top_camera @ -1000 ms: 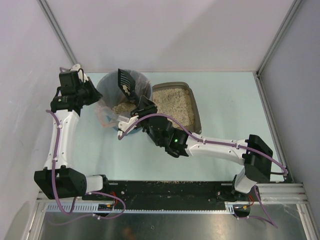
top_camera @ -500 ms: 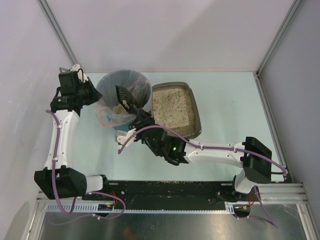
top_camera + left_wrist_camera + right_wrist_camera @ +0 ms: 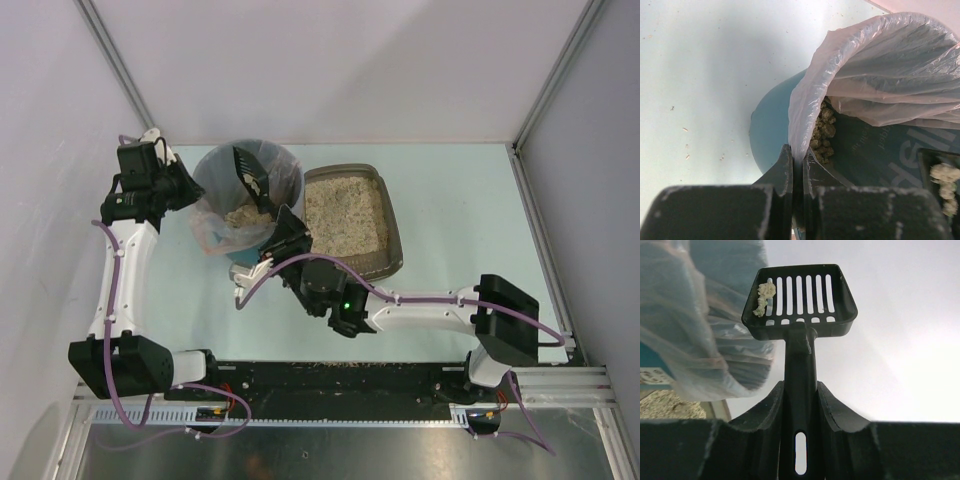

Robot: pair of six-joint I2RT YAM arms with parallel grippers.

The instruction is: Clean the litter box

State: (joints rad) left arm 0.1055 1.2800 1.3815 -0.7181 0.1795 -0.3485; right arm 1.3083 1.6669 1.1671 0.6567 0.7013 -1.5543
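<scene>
A: Top view: the litter box (image 3: 393, 228) lies on the pale table (image 3: 460, 200), right of the middle, with beige granules spread inside. The teal bin (image 3: 771, 125) stands just beside its left rim.

B: And the right arm is sprawled across the lot. Its wrist covers the box's near left corner and the bin's near edge, so that stretch of both is hidden.

A: Right gripper (image 3: 799, 390)?

B: Clamped on the handle of the black slotted scoop (image 3: 800, 295), with the handle squarely between the fingers. The scoop head is up over the bin, one pale clump (image 3: 763, 297) stuck in its left corner.

A: And the left side?

B: The left gripper (image 3: 796, 161) is pinched tight on the edge of the clear liner (image 3: 880, 60) at the bin's left rim, the plastic running down between the fingers. Brownish clumps (image 3: 822, 127) sit inside, just past the fingertips. From that wrist camera the liner blocks much of the bin's interior.

A: Loose granules (image 3: 330, 368) dot the black rail between the arm bases.

B: Against half a second ago, the scoop head has gone from low in the bin back up toward the far rim — and the right arm's elbow has slid a touch left. The left arm, the bin and the litter box haven't budged.
</scene>
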